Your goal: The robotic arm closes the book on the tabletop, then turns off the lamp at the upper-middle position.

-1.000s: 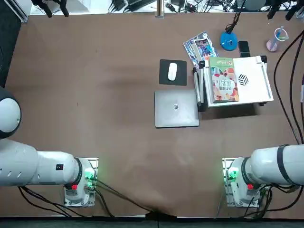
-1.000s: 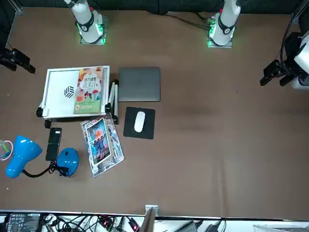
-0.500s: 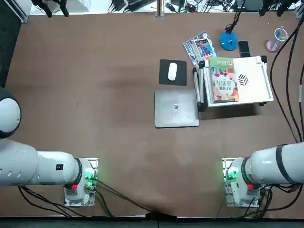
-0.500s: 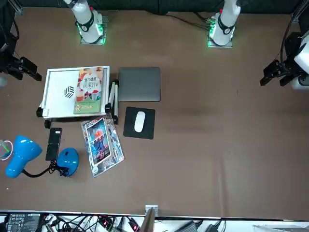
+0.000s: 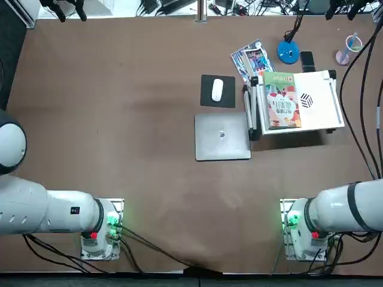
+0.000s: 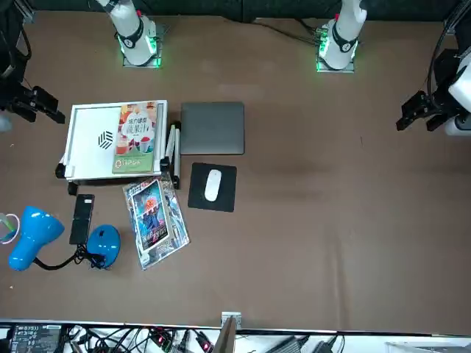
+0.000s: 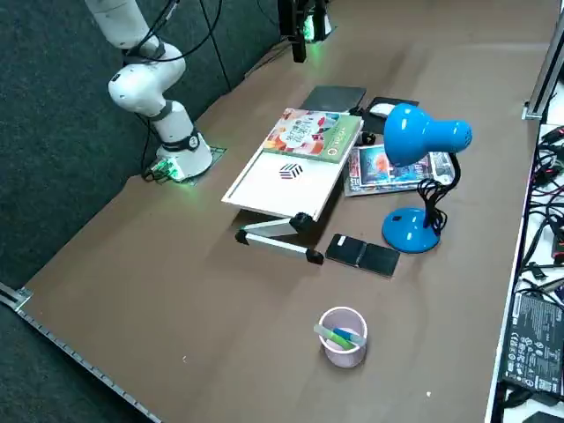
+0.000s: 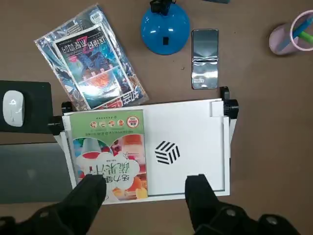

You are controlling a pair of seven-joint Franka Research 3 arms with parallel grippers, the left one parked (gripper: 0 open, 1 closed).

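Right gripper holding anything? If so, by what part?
Nothing held. The right gripper hangs above the stand, fingers apart with nothing pinched between them; the book lies closed on the stand.

The right gripper (image 8: 146, 181), its jaws apart, is at the upper left of the front view.

You're seeing a dark, textured surface (image 7: 53, 115) running alongside the worktop (image 7: 211, 326). Metal framing (image 7: 88, 368) is edging the brown top, and cables (image 7: 538, 211) are lying tangled beyond the far edge.
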